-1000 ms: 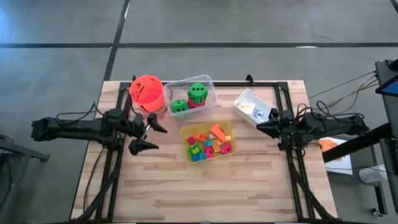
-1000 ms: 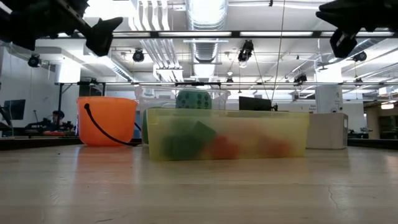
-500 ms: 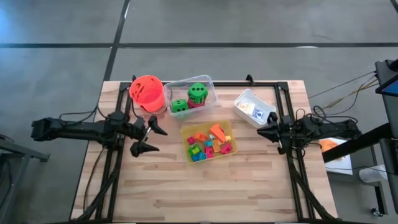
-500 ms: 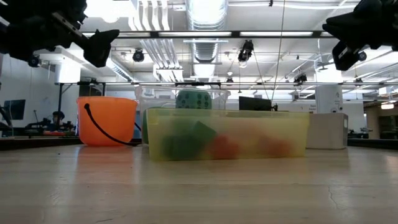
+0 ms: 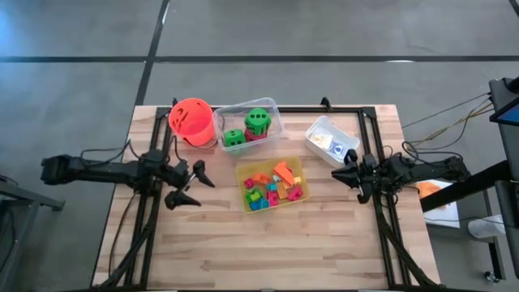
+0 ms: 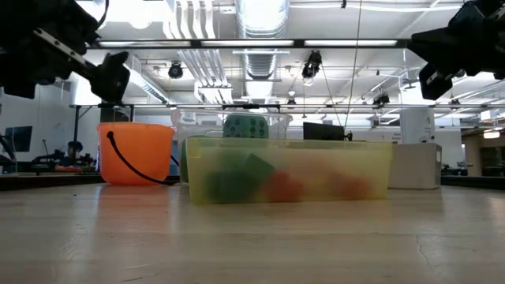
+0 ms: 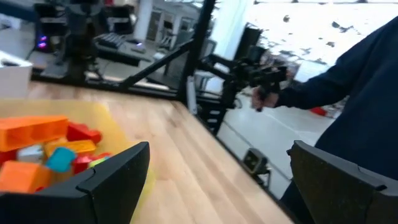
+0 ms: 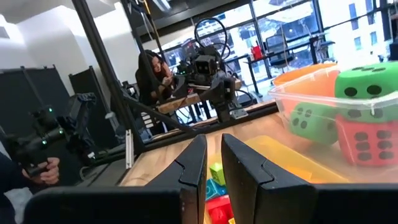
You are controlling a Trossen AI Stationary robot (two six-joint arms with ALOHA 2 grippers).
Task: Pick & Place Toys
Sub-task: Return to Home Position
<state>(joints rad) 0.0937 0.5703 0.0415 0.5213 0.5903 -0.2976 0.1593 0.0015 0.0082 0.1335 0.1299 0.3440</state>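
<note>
The toys lie in two trays. Small bright blocks (image 5: 272, 186) fill the yellow tray (image 5: 243, 172) at the table's middle. Two green dotted dice (image 5: 257, 120) and a pink one (image 8: 367, 140) sit in the clear tray (image 5: 274, 105) behind it. My left gripper (image 5: 193, 186) hangs open above the table, left of the yellow tray, with nothing between its fingers (image 7: 112, 180). My right gripper (image 5: 336, 174) hangs shut right of that tray, pointing level toward it, its fingers (image 8: 194, 168) close together and empty.
An orange bucket (image 5: 192, 120) stands at the far left beside the clear tray. A white tray (image 5: 331, 139) sits at the far right near my right gripper. Bare wood lies along the table's near half (image 5: 268, 251). People (image 8: 152, 74) show in the room beyond the table.
Both grippers have sunk lower over the table. My left gripper has also drawn back a little toward the table's left and near edges. Neither has opened or shut, and the toys have stayed where they were.
</note>
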